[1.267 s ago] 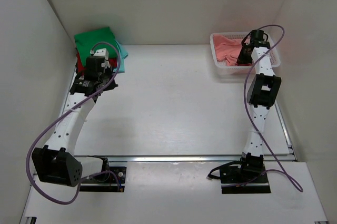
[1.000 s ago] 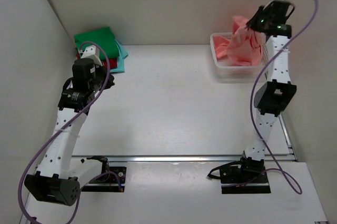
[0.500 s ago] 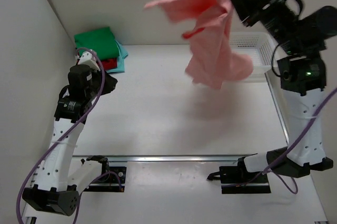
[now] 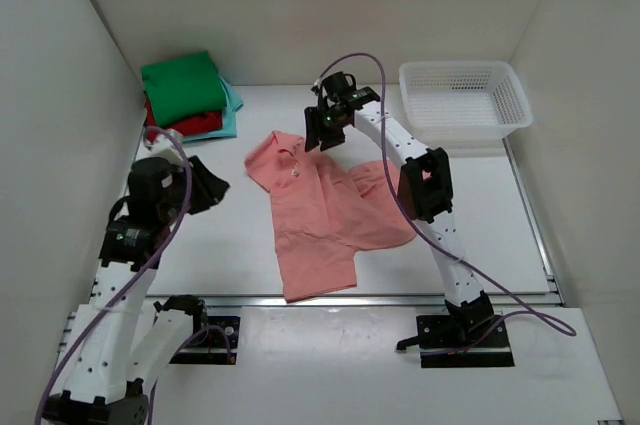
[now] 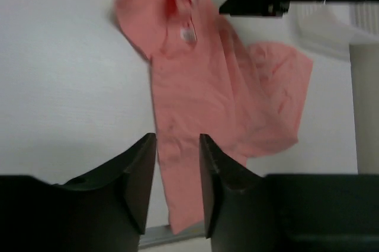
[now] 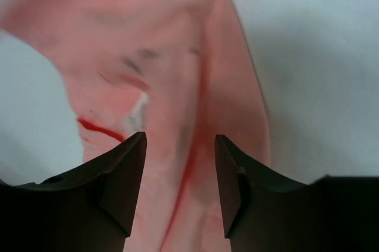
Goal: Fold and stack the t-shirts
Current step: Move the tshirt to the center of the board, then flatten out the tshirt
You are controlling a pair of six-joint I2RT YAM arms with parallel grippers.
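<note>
salmon-pink t-shirt (image 4: 312,217): now lying rumpled mid-table (image 4: 230,240), no longer dangling in the air above the white basket (image 4: 465,127). right jaws are hovering spread over its collar, having released it; left jaws are waiting spread, holding nothing. flattening is likely coming next.

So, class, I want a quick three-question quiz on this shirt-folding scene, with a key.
1. True or false: the salmon-pink shirt lies on the table, outside the white basket.
2. Which colour tops the folded stack at the far left? A) green B) red C) teal
3. Which arm's claw is at the pink shirt's far edge, near the collar?
Key: 1 true; 2 A; 3 the right claw.
</note>
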